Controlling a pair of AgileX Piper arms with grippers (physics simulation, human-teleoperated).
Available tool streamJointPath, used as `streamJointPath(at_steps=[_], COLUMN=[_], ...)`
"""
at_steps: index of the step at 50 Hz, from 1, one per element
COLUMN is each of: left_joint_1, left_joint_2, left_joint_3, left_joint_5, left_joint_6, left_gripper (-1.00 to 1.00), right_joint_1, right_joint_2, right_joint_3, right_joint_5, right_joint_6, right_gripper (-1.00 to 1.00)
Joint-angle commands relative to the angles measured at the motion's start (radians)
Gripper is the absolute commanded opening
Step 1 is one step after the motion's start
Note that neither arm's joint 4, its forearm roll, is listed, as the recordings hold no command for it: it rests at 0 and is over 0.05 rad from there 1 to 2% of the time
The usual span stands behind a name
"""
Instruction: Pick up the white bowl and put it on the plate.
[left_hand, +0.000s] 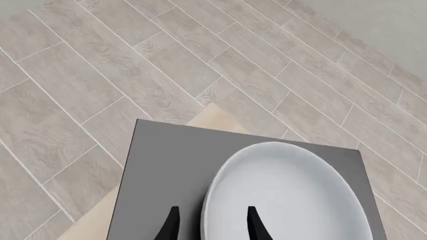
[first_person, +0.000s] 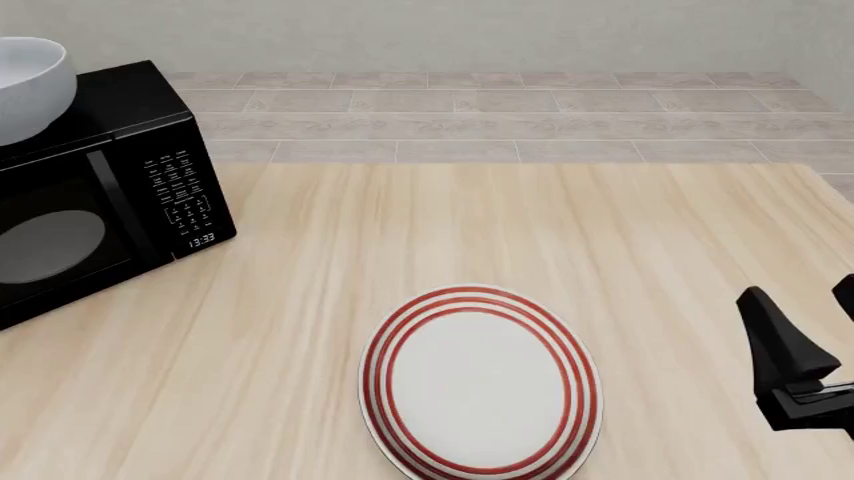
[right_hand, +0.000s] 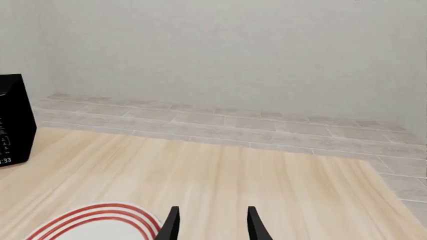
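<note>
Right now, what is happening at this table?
Two robot arms work at a wooden table. The white bowl sits on top of a black microwave at the left. The left gripper is above it, its open fingers astride the bowl's rim, not yet lifting. The plate with red rings lies bare on the table. The right gripper is open and holds nothing.

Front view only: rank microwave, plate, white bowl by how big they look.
1. microwave, largest, though cut off at the frame edge.
2. plate, nearest the camera, which inflates it.
3. white bowl, smallest as seen, but mostly out of frame, so unsure.
</note>
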Motion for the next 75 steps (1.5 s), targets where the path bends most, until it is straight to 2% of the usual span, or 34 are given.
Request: streamJointPath(at_steps=[1,15,17,18,20,32,33,35,37,42,44,45,48,50,51,58,64,65,66,67,68,73,74,75], left_joint_1=[0.003,0.001,0.017,0.044,0.018,0.026,0.030,0.029,0.019,0.014,-0.019,-0.012,-0.032,-0.037,-0.060,-0.095,-0.167,-0.177,-0.191,-0.208,-0.221,-0.312,-0.347,-0.360], left_joint_2=[0.028,0.041,0.025,0.012,0.031,0.010,0.003,-0.002,-0.015,-0.084,-0.063,-0.091,-0.102,-0.107,-0.115,-0.152,-0.212,-0.229,-0.256,-0.264,-0.268,-0.340,-0.376,-0.389], left_joint_3=[-0.008,0.002,0.018,0.032,0.017,0.029,0.075,0.097,0.040,0.057,0.028,0.036,0.027,0.019,0.015,0.005,0.025,0.033,0.120,0.070,0.062,0.113,0.198,0.169], left_joint_5=[-0.012,-0.027,-0.041,-0.039,-0.038,-0.046,-0.091,-0.116,-0.057,-0.084,-0.047,-0.055,-0.046,-0.042,-0.032,-0.003,0.011,0.005,-0.070,-0.018,-0.005,-0.014,-0.079,-0.048], left_joint_6=[-0.002,-0.002,0.020,0.016,0.012,0.014,0.003,0.004,-0.014,-0.007,-0.053,-0.028,-0.072,-0.070,-0.103,-0.121,-0.124,-0.118,-0.104,-0.098,-0.097,-0.065,-0.049,-0.042], left_gripper=[1.00,1.00,1.00,-1.00,-1.00,-1.00,-1.00,-1.00,-1.00,-1.00,-1.00,-1.00,-1.00,-1.00,-1.00,-1.00,-1.00,-1.00,-1.00,-1.00,-1.00,-1.00,-1.00,-1.00], right_joint_1=[-0.003,-0.005,-0.004,-0.004,-0.003,-0.004,-0.003,-0.003,-0.001,-0.003,-0.003,-0.003,-0.007,-0.006,-0.008,-0.011,-0.007,-0.006,-0.003,-0.002,-0.001,-0.002,-0.002,-0.003], right_joint_2=[0.003,-0.003,-0.006,-0.007,-0.013,-0.032,-0.033,-0.035,-0.039,0.011,0.012,0.020,0.033,0.030,0.023,0.021,0.038,0.040,0.044,0.045,0.049,0.069,0.068,0.068], right_joint_3=[0.000,0.000,0.000,0.000,0.000,0.000,0.000,0.000,0.000,0.000,0.000,0.000,-0.001,0.000,0.000,0.000,0.000,0.000,0.000,0.000,0.000,0.000,0.000,0.000], right_joint_5=[-0.004,0.000,0.003,0.003,0.009,0.025,0.026,0.029,0.032,-0.012,-0.014,-0.020,-0.027,-0.026,-0.019,-0.015,-0.033,-0.036,-0.040,-0.042,-0.045,-0.063,-0.061,-0.061], right_joint_6=[0.000,-0.001,0.000,-0.001,0.002,-0.001,0.000,-0.001,-0.002,-0.001,-0.002,-0.002,-0.006,-0.005,-0.005,-0.011,-0.014,-0.015,-0.014,-0.015,-0.015,-0.013,-0.013,-0.013], right_gripper=[1.00,1.00,1.00,1.00,1.00,1.00,1.00,1.00,1.00,1.00,1.00,1.00,1.00,1.00,1.00,1.00,1.00,1.00,1.00,1.00,1.00,1.00,1.00,1.00])
